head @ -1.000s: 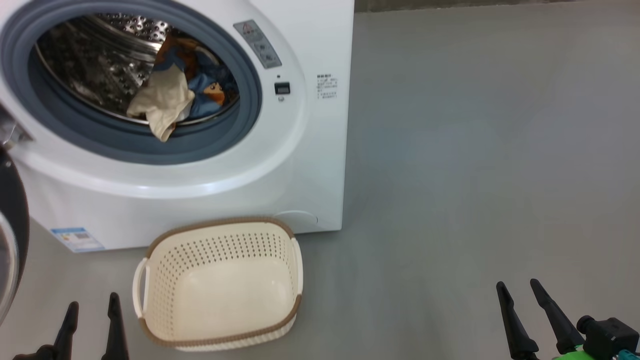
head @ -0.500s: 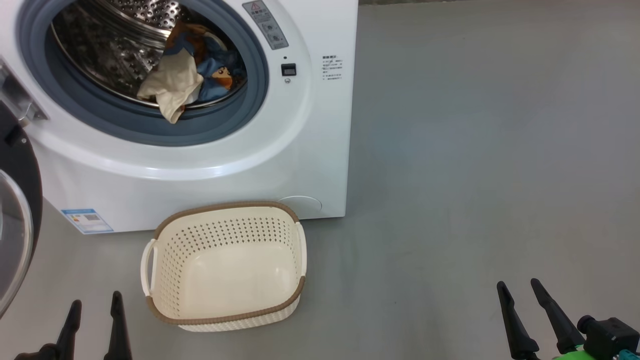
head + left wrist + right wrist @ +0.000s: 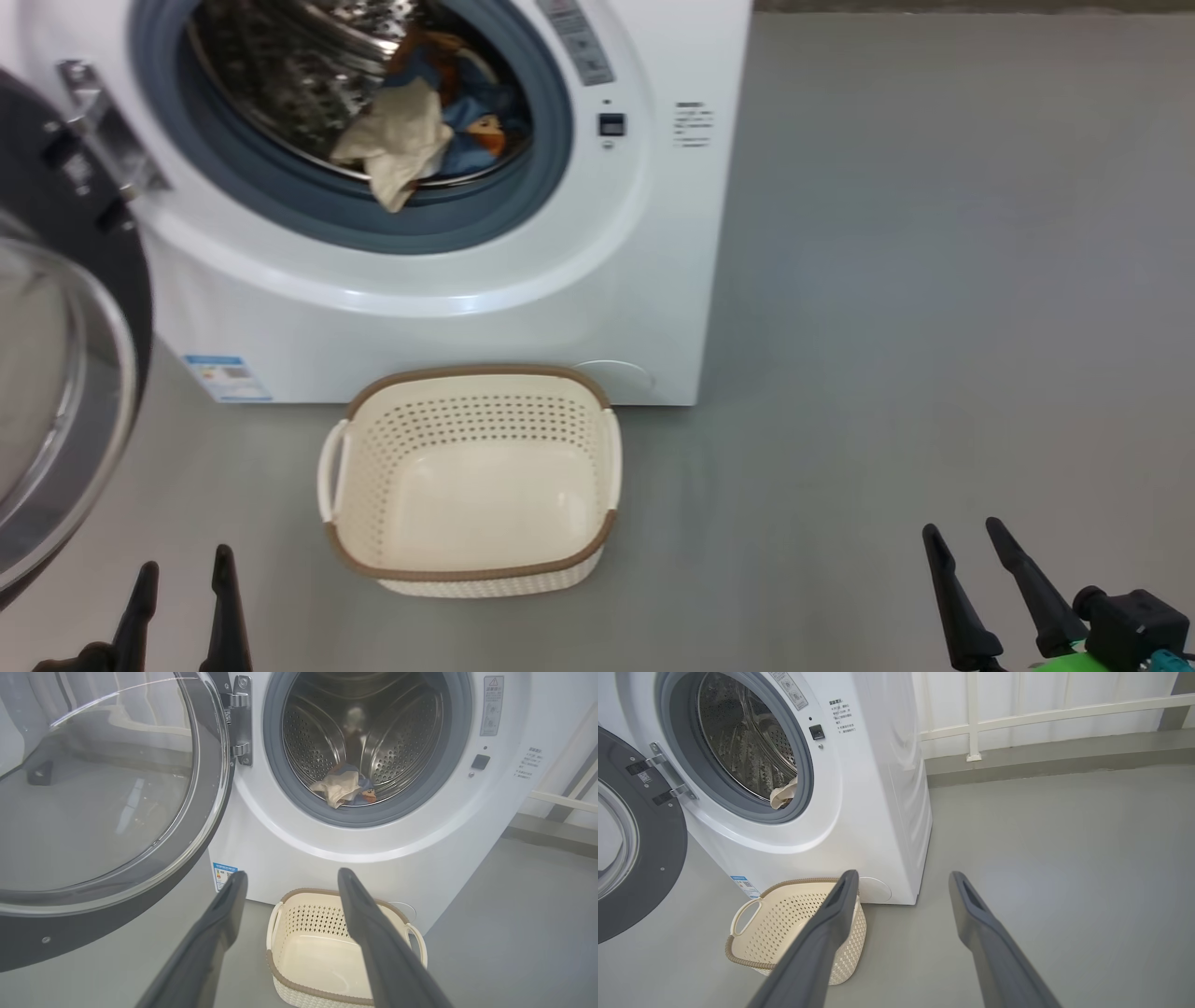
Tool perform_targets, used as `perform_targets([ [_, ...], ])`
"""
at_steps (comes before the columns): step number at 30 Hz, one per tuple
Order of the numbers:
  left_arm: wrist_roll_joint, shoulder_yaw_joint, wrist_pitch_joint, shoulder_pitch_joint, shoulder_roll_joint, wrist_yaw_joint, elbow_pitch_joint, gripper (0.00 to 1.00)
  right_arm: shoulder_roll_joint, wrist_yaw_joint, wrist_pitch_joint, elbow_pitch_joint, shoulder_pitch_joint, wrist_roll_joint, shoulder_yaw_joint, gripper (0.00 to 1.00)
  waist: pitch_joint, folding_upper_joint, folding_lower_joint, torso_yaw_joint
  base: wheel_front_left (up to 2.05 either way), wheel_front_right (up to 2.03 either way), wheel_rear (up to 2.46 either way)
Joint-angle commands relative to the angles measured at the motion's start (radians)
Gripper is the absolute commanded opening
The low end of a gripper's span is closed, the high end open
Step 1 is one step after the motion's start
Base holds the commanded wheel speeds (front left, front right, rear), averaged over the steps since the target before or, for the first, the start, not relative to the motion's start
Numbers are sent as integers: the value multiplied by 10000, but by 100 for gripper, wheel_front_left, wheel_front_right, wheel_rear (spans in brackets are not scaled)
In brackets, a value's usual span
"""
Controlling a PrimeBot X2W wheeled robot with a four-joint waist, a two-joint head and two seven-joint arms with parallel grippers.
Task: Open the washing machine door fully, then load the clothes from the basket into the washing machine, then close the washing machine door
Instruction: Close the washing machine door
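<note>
**Both hands free, clothes in the drum**

The left hand [image 3: 185, 560] sits at the lower left of the head view, its two dark fingers spread and gripping nothing. The right hand [image 3: 962, 528], at the lower right, is likewise released, fingers parted over the grey floor [image 3: 934, 280].

Between them, nearer the left hand, the basket [image 3: 476, 371] stands upright on the floor just in front of the washer [image 3: 448, 327], with its cream bottom bare. A small blue label [image 3: 227, 376] marks the washer's lower corner, to the basket's left.

The door [image 3: 56, 355] is swung wide open on its hinge [image 3: 103, 131] at the washer's left, with its black rim and glass bowl above the left hand.

The clothes [image 3: 411, 140] lie together low at the front of the steel drum [image 3: 271, 75]. The cream garment is in front, its tip hanging over the drum's lip toward the grey-blue gasket [image 3: 308, 201]. The blue one with orange print touches it, behind and to the right.
</note>
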Motion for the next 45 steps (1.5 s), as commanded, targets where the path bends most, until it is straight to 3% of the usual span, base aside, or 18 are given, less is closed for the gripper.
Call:
perform_targets([
  [1, -57, 343, -63, -283, 121, -14, -169, 100, -224, 16, -49, -219, -287, -4, 334, 100, -53, -1, 0, 526, 0, 0, 0],
  [14, -72, 394, -63, -144, -134, -14, -265, 100, -424, 16, -49, -13, -653, 72, 875, 100, -153, -1, 0, 2801, 0, 0, 0],
  [25, -142, 395, -63, -75, -243, -14, -312, 100, -535, 16, -49, -8, -822, 87, 1178, 100, -214, -1, 0, 4047, 0, 0, 0],
  [30, -136, 456, -63, -36, -274, -14, -321, 100, -538, 16, -49, 23, -807, 100, 1259, 100, -267, -1, 0, 4428, 0, 0, 0],
  [45, -191, 840, -63, 138, -358, -14, -587, 100, -659, 16, -49, 186, -1159, 213, 1667, 100, -220, -1, 0, 4499, 0, 0, 0],
])
